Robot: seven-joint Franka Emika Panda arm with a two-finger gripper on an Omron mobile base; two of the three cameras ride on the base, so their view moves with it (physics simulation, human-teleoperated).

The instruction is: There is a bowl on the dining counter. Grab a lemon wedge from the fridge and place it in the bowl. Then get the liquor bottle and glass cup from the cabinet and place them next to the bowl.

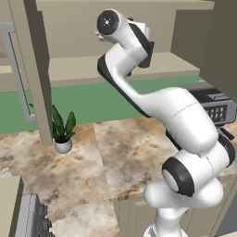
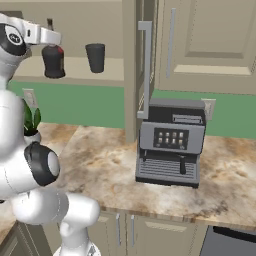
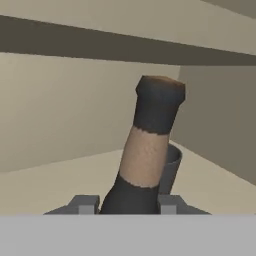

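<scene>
Right now the gripper (image 3: 128,204) is open around the lower body of the liquor bottle (image 3: 150,145), fingers (image 3: 84,204) at either side of it. From the right base, the bottle stands on the cabinet shelf (image 2: 75,70), with the glass cup (image 2: 95,57) just beside it. Nearer, a coffee machine (image 2: 171,142) and a potted plant (image 1: 62,129) sit on the wall counter (image 1: 115,152). By my reading, the bottle step has only begun: both bottle and cup are in the cabinet, not yet carried out.

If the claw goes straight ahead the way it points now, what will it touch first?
The claw already has the liquor bottle between its tips, so the bottle comes first. Right behind it stands the glass cup, then probably the cabinet back wall; depth is hard to judge.
</scene>
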